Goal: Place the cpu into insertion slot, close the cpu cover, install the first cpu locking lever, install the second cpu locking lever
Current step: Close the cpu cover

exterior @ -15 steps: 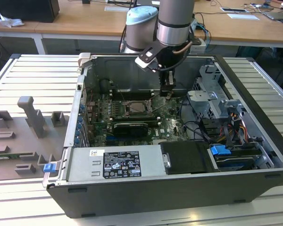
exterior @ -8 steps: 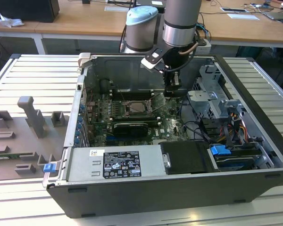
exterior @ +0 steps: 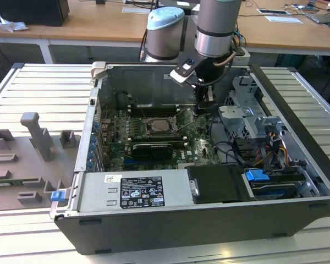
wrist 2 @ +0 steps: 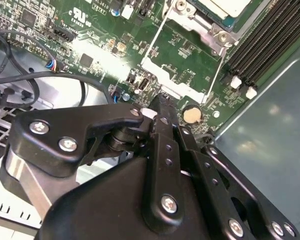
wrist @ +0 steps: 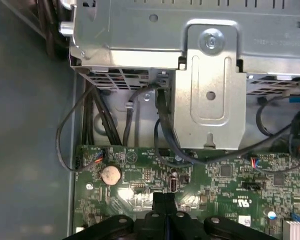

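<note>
The insertion slot point(exterior: 159, 125) sits in the middle of the green board inside the open computer case. The cpu point(wrist 2: 229, 5) lies in it, pale metal top showing, with the silvery cpu cover point(wrist 2: 202, 24) framing it. Two thin wire levers point(wrist 2: 152, 42) run out from the socket over the board, unlatched. My gripper point(exterior: 202, 109) hangs low over the board on the exterior view's right of the socket, near a coin battery point(wrist: 110, 174). In both wrist views the black fingers point(wrist 2: 160, 107) are pressed together with nothing between them, and the gripper point(wrist: 165, 200) is shut just above the board.
Long black memory slots point(wrist 2: 265, 40) flank the socket. A metal drive cage point(wrist: 205, 90) with black cables point(wrist: 162, 130) stands close beyond the gripper. A power supply point(exterior: 135, 190) fills the case front. Grey fixtures point(exterior: 38, 137) sit outside the case on the exterior view's left.
</note>
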{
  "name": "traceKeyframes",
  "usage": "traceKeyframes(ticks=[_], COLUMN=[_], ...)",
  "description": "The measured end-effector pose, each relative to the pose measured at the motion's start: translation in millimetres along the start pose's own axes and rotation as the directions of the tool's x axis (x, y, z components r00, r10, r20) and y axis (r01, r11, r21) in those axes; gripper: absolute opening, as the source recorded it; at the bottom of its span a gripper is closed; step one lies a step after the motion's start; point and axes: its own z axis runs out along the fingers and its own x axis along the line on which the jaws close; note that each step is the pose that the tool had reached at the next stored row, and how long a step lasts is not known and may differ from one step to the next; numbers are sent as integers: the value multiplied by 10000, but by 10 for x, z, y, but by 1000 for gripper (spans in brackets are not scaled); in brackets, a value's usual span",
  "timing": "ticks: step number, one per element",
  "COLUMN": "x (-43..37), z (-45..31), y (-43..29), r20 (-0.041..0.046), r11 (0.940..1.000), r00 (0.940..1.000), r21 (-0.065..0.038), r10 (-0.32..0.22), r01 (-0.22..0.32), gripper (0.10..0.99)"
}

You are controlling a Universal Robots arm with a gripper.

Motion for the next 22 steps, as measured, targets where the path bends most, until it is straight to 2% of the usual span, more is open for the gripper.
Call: traceKeyframes(ticks=[3,5,6,8,9,13,16,22], x=[0,0,0,1,1,2,5,8], z=[40,47,47,48,46,43,40,39], y=[14,14,14,14,12,-40,-137,-197], r20=[1,-2,-3,-15,-17,-18,-18,-19], r11=[10000,9999,9999,9990,9989,9988,9987,9987], r00=[10000,10000,10000,10000,10000,10000,10000,10000], r21=[9,100,156,437,479,498,498,497], r10=[0,-1,-1,-5,-7,-31,-56,-67], r01=[0,1,1,6,8,31,57,68], gripper=[106,106,106,106,106,106,106,106])
